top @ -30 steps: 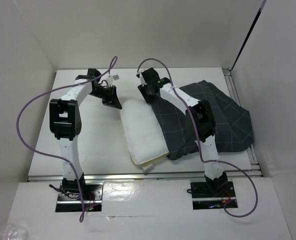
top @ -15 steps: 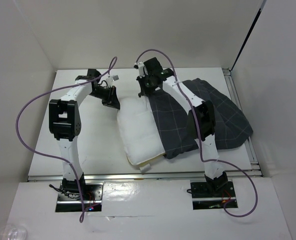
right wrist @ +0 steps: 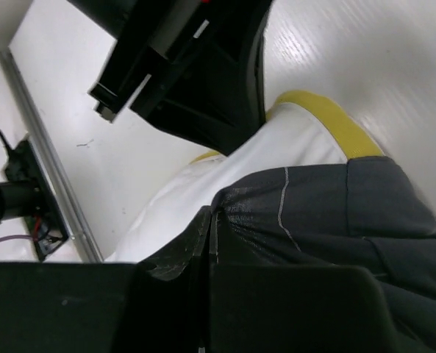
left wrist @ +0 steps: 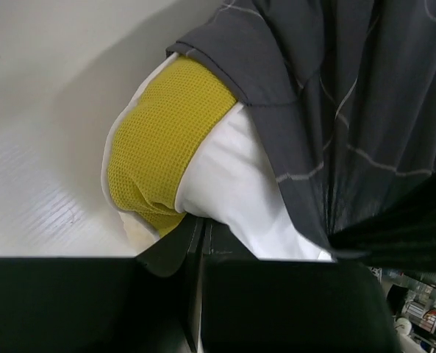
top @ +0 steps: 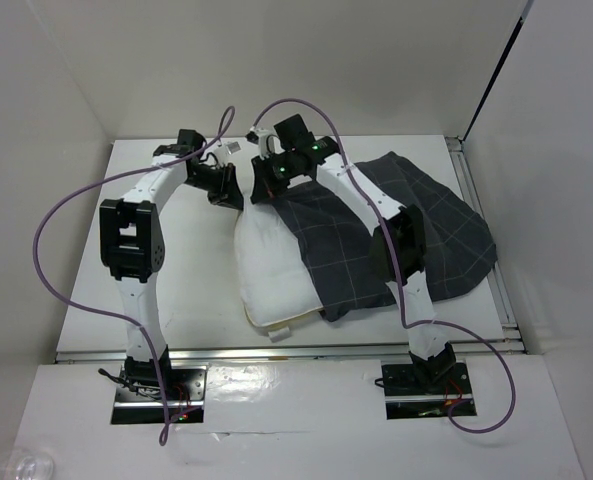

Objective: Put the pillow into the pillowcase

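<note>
Pillow (left wrist: 229, 173) corner tight in left gripper (left wrist: 201, 225) (pillowcase (right wrist: 313, 213) hem likewise in right gripper (right wrist: 212, 220))

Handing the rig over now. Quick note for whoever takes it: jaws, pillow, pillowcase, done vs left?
left gripper: jaws shut on the pillow at its far corner, by the yellow band.
right gripper: jaws shut on the pillowcase hem beside that corner.
Pillow lies on the table; pillowcase covers its right side only.
Done: both grips.
Left: draw the pillowcase over the bare rest.
</note>
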You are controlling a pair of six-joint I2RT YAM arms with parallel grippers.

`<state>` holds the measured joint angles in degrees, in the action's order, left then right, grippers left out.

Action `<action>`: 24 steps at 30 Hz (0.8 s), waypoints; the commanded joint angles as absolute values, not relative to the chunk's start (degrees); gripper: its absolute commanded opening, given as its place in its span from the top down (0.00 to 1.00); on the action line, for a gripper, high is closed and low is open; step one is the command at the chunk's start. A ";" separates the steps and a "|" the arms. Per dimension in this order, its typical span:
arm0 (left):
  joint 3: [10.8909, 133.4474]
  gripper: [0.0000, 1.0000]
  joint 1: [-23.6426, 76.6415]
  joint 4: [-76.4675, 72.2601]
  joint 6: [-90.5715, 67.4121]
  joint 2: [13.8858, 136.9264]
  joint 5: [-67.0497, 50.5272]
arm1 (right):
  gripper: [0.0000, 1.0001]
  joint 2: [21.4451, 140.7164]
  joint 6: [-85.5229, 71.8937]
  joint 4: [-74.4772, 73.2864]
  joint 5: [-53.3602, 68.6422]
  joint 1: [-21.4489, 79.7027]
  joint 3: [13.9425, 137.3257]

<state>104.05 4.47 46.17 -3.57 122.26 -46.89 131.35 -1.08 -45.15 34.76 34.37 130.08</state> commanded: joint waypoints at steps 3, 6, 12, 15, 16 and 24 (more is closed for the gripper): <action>107.93 1.00 7.90 39.46 -7.11 121.55 -53.61 | 1.00 131.21 -6.86 -40.97 50.44 40.60 137.45; 107.32 1.00 8.52 38.76 -7.12 122.08 -54.23 | 1.00 131.84 -6.86 -39.21 52.29 41.31 138.08; 99.08 1.00 8.53 31.84 -10.10 117.62 -50.55 | 1.00 133.42 -6.33 -37.88 55.98 40.61 135.62; 97.39 1.00 8.53 29.36 -12.03 116.11 -47.30 | 1.00 133.42 -5.63 -37.88 58.89 39.99 134.47; 96.86 1.00 8.00 28.75 -12.04 115.58 -44.33 | 0.94 133.42 -5.02 -37.88 57.49 39.99 134.99; 91.59 0.26 3.87 27.96 -13.18 107.78 -19.09 | 0.41 124.47 -3.08 -37.62 37.01 32.79 128.60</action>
<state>93.36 5.43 33.54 -11.18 115.13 -28.45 132.20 -3.09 -41.39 41.28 34.98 130.91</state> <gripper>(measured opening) 0.659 0.590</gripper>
